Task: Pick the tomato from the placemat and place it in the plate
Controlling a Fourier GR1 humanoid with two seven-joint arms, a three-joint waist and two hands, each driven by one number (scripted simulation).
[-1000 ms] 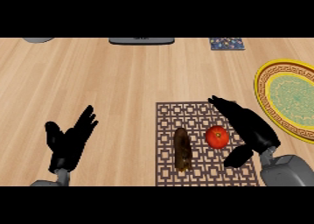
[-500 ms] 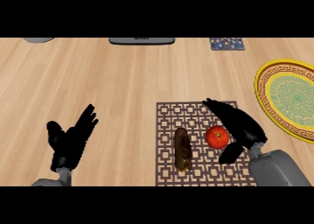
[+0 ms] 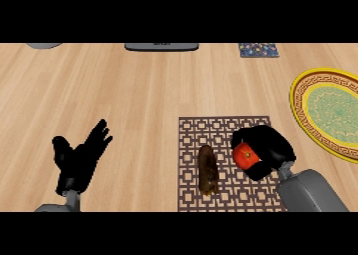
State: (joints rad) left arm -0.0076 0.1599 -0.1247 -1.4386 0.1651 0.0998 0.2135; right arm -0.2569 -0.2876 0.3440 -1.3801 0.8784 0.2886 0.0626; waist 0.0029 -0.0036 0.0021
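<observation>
And there we had it: our right hand (image 3: pixel 264 149) was curled over the tomato (image 3: pixel 246 155), fingers and thumb wrapped round it, much of its red showing on the hand's left side. The tomato sat on the placemat (image 3: pixel 224 130), just right of a long brown item (image 3: pixel 208 170). The plate (image 3: pixel 334 118) lay up and to the right, apart from the mat, so we judged the carry would go that way. Our left hand (image 3: pixel 78 158) rested open, far left.
</observation>
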